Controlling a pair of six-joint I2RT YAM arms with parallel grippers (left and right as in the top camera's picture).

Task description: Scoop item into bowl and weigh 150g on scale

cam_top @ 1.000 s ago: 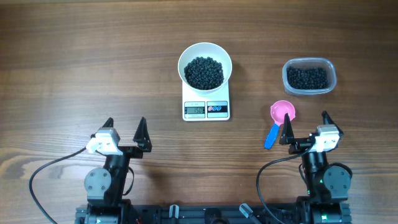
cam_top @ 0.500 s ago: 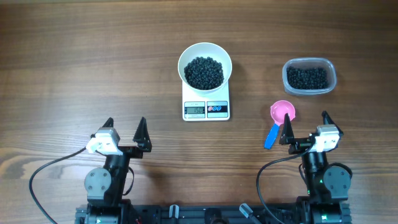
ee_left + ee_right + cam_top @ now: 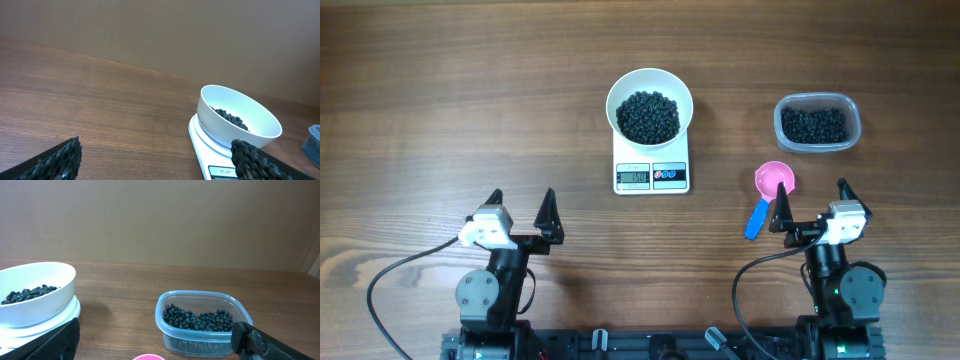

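Pink scoop near tub, beside right fingers

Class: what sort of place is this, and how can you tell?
Probably a robotics test bench: a wooden table, left gripper and right gripper at its edge, a scale bearing a bowl.

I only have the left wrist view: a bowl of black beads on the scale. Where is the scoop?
Observer: The pink scoop lies on the table to the right of the scale, unheld.
Operator: And the right gripper?
Observer: The right gripper is open and empty, just behind the scoop.
Operator: Any beads in the tub?
Observer: Yes, a layer of black beads lies in the clear tub.
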